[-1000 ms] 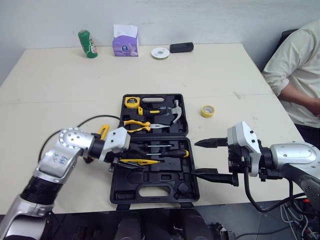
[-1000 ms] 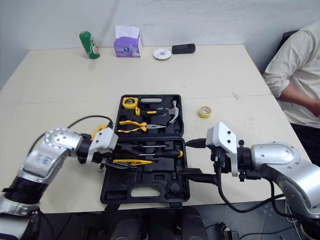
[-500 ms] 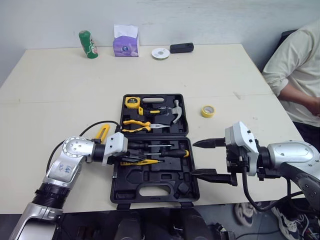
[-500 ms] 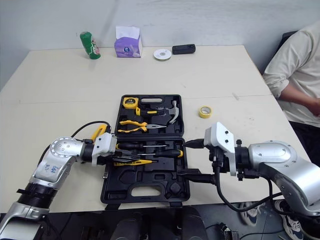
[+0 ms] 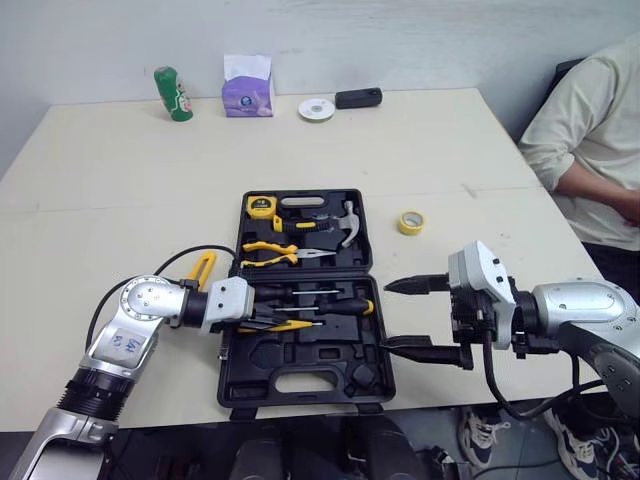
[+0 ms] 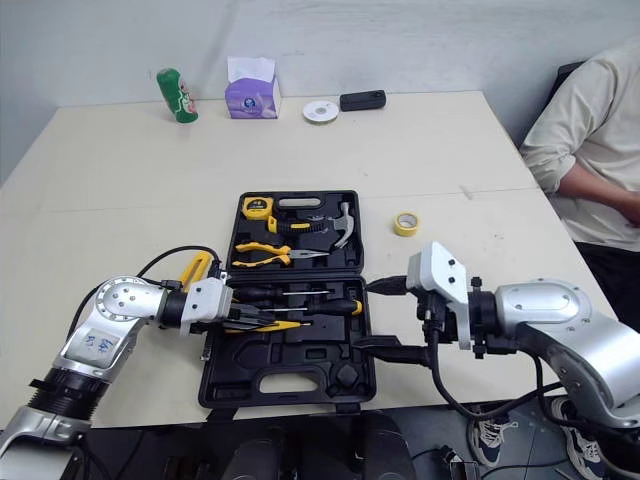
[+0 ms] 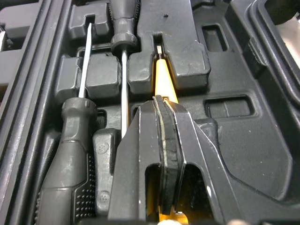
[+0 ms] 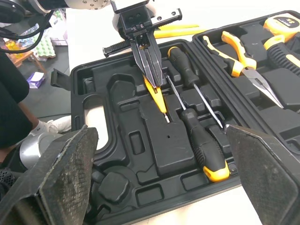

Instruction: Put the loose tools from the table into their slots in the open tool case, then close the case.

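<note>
Left wrist view: the left gripper (image 7: 162, 105), fingers pressed together on a slim yellow tool (image 7: 164, 77), holds it lengthwise over a moulded groove in the handle-side half of the open tool case (image 5: 262, 362). The tool's metal tip already lies in the narrow end of the slot. The low, flat hold looks chosen so that the tool can be pushed straight down into its seat.

Beside it in the same half, two screwdrivers (image 8: 201, 140) lie in their own grooves (both black with a yellow cap). Several recesses nearer the carry handle stand empty. The far half carries a tape measure (image 5: 262, 205), yellow-handled pliers (image 5: 275, 250) and a hammer (image 5: 340, 225).

The right gripper (image 5: 418, 317) hangs just off the case's right edge, fingers spread wide and holding nothing. That stance keeps it clear of the slot being filled and near the lid it may have to swing.

On the bench (image 5: 120, 170), a roll of yellow tape (image 5: 409, 222) lies near the case's right side. A yellow object (image 5: 203, 267), possibly another loose tool, sits by the left arm. The case is not yet closed.
</note>
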Controlling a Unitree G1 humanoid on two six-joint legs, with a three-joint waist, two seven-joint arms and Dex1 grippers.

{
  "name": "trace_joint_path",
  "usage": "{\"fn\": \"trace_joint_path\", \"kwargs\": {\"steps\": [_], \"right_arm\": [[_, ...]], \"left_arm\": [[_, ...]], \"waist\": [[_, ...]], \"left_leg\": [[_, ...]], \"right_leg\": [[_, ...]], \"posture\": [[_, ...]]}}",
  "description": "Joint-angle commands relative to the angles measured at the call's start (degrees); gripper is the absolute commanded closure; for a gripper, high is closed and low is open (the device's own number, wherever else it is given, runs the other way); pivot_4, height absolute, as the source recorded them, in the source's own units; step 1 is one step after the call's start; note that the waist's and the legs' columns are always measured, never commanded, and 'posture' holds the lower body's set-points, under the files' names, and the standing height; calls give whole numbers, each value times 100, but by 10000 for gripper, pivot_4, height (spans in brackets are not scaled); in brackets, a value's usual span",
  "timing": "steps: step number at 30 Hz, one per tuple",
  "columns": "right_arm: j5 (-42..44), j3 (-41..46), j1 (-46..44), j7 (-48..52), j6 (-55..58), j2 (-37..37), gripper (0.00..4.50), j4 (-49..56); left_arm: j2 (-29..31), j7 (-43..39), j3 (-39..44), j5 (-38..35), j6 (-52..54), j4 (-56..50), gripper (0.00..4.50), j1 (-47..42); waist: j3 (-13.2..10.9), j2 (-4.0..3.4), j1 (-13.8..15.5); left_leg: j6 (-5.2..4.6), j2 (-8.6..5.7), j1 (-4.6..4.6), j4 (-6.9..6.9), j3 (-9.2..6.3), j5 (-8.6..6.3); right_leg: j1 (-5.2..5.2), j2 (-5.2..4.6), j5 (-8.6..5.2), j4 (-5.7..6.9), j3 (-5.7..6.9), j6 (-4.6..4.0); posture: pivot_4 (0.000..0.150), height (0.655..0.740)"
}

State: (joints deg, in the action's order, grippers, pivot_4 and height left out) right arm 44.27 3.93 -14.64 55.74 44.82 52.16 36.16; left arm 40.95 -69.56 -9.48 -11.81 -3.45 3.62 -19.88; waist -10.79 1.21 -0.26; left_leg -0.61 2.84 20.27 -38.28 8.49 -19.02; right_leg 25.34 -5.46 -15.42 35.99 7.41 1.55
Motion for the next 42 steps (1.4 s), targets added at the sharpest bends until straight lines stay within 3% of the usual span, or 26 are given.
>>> {"fn": "trace_joint_path", "kwargs": {"steps": [1,4,8,12,19,24,28,31,37,42], "right_arm": [[-22,1,-78,53,-162,-14,0,16],[-79,-26,-88,77,-218,-3,0,-60],[-86,-29,-183,88,-305,-24,0,-202],[-59,-59,-583,176,-449,-204,0,-591],[-147,-360,-1410,574,-658,-586,0,-1392],[-404,-695,-2058,993,-872,-888,0,-2134],[-622,-902,-2239,1285,-1038,-989,0,-2447],[-640,-960,-2276,1403,-1017,-1067,0,-2470],[-776,-1005,-2326,1461,-1037,-1140,0,-2498],[-801,-919,-2175,1362,-957,-1108,0,-2263]], "left_arm": [[118,120,-175,428,206,378,44358,186],[135,248,-46,222,641,226,44358,192],[182,396,529,-596,1593,-382,44358,370],[219,1329,2150,-2082,3356,-1671,30843,1115],[-585,3392,4711,-3225,4606,-3209,480,2809],[-1498,4332,5894,-3510,4760,-4049,480,4324],[-2101,4666,6063,-3665,4662,-4696,480,5308],[-2238,4815,5991,-3564,4608,-4950,480,5793],[-1258,5140,5459,-3306,5033,-4888,480,5384],[-311,5639,5146,-3450,5939,-4482,480,4307]], "waist": [[5,-6,2],[10,-10,3],[10,-9,-11],[-4,15,-114],[-11,27,-124],[-14,38,-123],[-12,45,-34],[-12,46,30],[-12,45,40],[-12,45,23]], "left_leg": [[1,0,-1,1,0,1],[0,0,-2,2,0,2],[-2,1,-3,1,0,3],[33,7,6,9,-1,23],[30,1,4,7,-4,21],[28,1,4,7,-3,14],[-3,-2,7,5,-7,-5],[6,-3,11,0,-8,-22],[13,-1,14,0,-14,-28],[-8,1,16,3,-12,-14]], "right_leg": [[0,0,0,0,0,-1],[0,1,1,1,0,-3],[-2,1,2,2,0,-5],[9,5,1,4,-2,-7],[6,-5,2,-2,-3,-6],[6,-4,2,-5,-3,-6],[5,-8,1,-10,-1,-7],[7,-7,1,-16,-1,-7],[8,0,-1,-19,1,-11],[10,-1,0,-15,2,-11]], "posture": [[1500,7252],[1500,7252],[1500,7252],[1500,7252],[1500,7252],[1500,7252],[1500,7252],[1500,7252],[1500,7252],[1500,7252]]}}
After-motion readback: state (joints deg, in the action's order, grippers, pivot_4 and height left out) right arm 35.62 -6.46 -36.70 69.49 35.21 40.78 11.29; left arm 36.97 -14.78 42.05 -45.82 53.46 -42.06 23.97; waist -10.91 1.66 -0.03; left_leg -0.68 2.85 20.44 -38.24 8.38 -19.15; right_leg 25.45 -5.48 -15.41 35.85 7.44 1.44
